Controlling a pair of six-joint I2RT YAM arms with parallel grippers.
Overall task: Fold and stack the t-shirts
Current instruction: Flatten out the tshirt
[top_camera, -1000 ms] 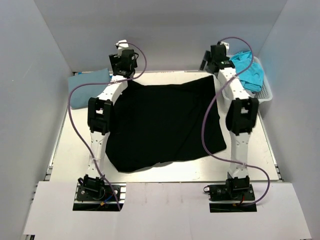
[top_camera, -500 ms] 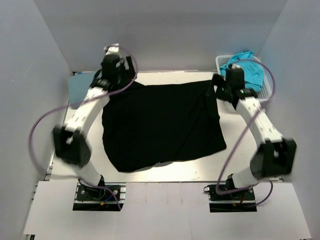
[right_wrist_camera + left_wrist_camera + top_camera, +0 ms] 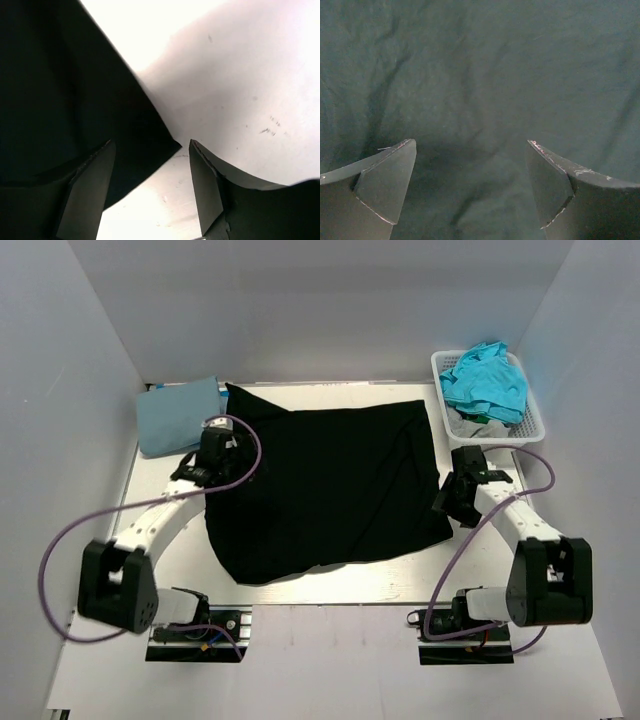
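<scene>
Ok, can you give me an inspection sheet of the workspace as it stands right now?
Surface: white table, bare strip along the near edge.
Job's things: black t-shirt spread flat mid-table; light blue t-shirt folded at far left; turquoise t-shirts heaped in the basket.
Clutter: white basket at the far right corner.
Grippers: left jaws open over black cloth; right jaws open at the black shirt's right edge.
Cables: purple cables loop beside both arms.
Surroundings: grey walls on three sides.
</scene>
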